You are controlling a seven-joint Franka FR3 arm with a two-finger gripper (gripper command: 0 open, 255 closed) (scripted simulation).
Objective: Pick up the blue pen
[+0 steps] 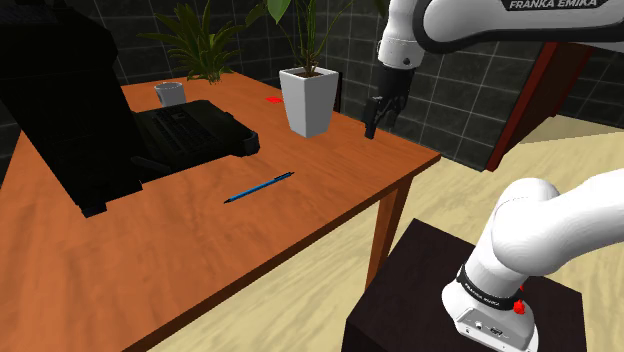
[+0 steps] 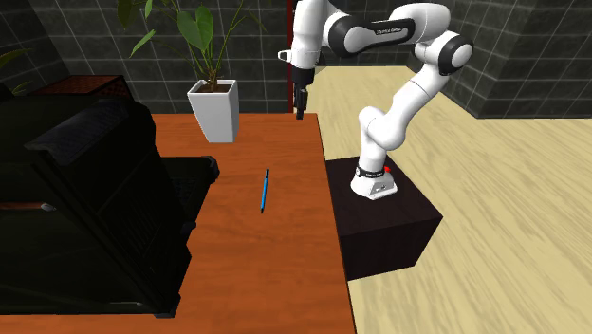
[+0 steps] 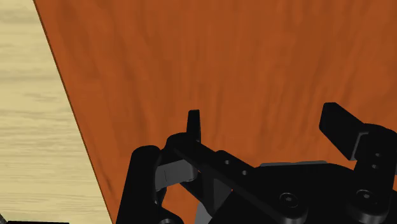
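The blue pen is slim with a dark tip and lies flat on the brown wooden table, near its middle. My black gripper hangs above the table's corner beside the stand, well away from the pen and higher than it. In the wrist view the gripper is open, its two fingers standing far apart over bare wood with nothing between them. The table's edge and light floor run alongside.
A white planter with a green plant stands beyond the pen. A big black machine takes up the table's left side. A grey mug and a small red item sit behind.
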